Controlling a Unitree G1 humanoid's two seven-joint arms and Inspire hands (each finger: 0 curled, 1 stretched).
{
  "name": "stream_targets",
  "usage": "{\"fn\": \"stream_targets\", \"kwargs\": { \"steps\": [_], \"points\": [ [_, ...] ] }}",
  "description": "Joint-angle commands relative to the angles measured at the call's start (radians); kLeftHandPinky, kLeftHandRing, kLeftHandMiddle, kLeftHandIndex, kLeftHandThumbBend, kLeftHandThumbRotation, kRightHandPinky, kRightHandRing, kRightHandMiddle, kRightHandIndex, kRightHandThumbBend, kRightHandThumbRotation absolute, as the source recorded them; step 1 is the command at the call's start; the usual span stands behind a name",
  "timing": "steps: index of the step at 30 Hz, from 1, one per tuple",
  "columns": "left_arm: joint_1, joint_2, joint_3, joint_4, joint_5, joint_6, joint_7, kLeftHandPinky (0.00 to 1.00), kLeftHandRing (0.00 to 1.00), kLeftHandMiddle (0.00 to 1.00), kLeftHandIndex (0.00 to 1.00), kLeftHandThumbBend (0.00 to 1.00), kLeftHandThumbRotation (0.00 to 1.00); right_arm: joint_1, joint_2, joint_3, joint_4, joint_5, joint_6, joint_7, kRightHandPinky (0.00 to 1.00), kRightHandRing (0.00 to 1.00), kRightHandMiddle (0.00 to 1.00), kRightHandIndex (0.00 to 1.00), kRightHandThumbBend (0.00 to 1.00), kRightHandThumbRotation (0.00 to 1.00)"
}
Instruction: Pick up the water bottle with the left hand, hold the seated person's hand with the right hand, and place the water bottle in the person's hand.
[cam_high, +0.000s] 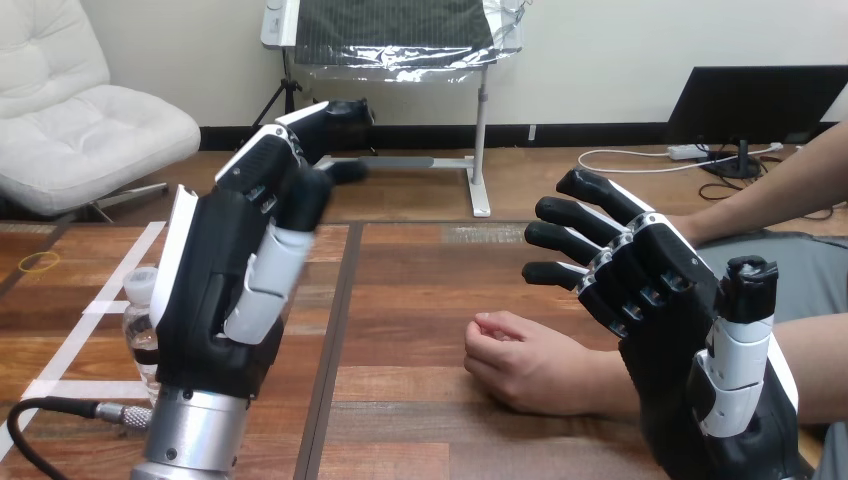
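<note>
1. In the head view, the robot's left hand (225, 290) stands raised at the near left, its fingers partly bent and holding nothing.
2. The small clear plastic water bottle with a white cap (140, 325) stands upright on the brown wooden table (420, 290), just left of that hand and partly hidden by it. I cannot tell whether they touch.
3. The right hand (670, 300) hovers at the near right, fingers spread and empty, close beside the person's hand (530, 365), which rests on the table as a loose fist.
4. Risk: the left hand seems to have its back towards the bottle, so turning to grasp could topple it. A fisted hand also offers no place to set the bottle.
</note>
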Motion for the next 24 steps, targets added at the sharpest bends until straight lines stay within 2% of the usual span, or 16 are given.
{"fn": "stream_targets", "kwargs": {
  "steps": [1,10,18,24],
  "points": [
    [-0.034,0.015,0.011,0.011,0.020,-0.021,0.005,0.93,0.92,0.89,0.85,0.98,0.35,-0.019,0.009,-0.002,-0.011,0.015,-0.005,-0.004,0.70,0.79,0.80,0.82,0.81,0.98],
    [-0.039,0.030,0.017,0.014,0.059,-0.022,0.018,0.89,0.93,0.92,0.88,1.00,0.13,-0.013,0.011,-0.001,-0.005,0.014,-0.010,0.000,0.69,0.80,0.80,0.83,0.81,0.97],
    [-0.049,0.042,0.021,0.022,0.081,-0.026,0.026,0.86,0.93,0.92,0.88,1.00,0.05,-0.009,0.013,-0.001,-0.003,0.010,-0.015,-0.001,0.68,0.80,0.80,0.82,0.80,0.97],
    [-0.055,0.046,0.022,0.023,0.089,-0.021,0.032,0.85,0.94,0.93,0.88,1.00,0.03,-0.007,0.013,-0.002,-0.003,0.006,-0.017,-0.002,0.69,0.80,0.80,0.82,0.80,0.98]
  ]
}}
